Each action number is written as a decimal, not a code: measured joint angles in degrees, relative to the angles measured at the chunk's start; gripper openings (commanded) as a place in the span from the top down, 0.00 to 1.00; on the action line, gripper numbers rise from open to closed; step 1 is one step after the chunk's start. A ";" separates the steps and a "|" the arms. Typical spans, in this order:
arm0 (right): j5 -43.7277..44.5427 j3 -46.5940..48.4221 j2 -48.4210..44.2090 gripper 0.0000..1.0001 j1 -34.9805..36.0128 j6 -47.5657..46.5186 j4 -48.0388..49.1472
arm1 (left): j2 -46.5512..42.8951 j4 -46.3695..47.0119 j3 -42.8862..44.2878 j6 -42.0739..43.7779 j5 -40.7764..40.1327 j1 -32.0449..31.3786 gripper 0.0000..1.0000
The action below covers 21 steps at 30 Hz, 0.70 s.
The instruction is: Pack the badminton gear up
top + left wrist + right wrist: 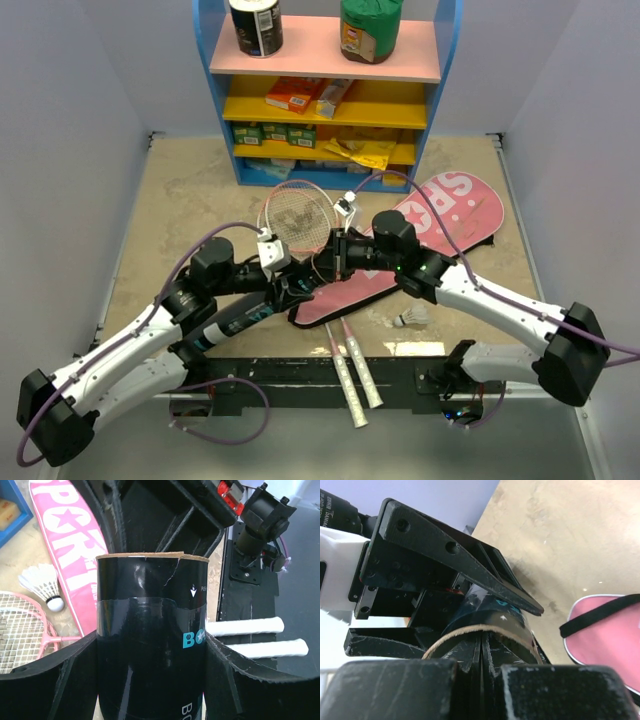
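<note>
Shelf unit [400,100] rear; bag [450,215] before it; rackets [295,215] left (handles [355,375] nearer); tube [240,318] leftmost; shuttlecock [408,320] beside handles.

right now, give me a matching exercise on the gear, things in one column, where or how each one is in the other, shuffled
Things:
1 tube
2 bag
3 shuttlecock
4 racket handles

Places or states:
a pink, lying on the table
b side by side at the near edge
c held in the left gripper
d loose on the table, just right of the handles in the top view

Pairs: 1-c, 2-a, 3-d, 4-b
</note>
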 measured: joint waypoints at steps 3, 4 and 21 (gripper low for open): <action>-3.02 0.00 2.12 1.00 0.20 0.90 2.71 | -1.20 -0.59 -0.61 -0.61 0.17 0.00 1.00; -3.91 0.02 2.69 1.00 0.31 1.03 3.41 | -1.46 -0.74 -0.70 -0.72 0.24 0.00 1.00; 3.98 9.42 -3.37 0.46 -0.33 -8.41 -19.37 | -2.54 0.61 -0.94 -2.67 1.44 0.09 1.00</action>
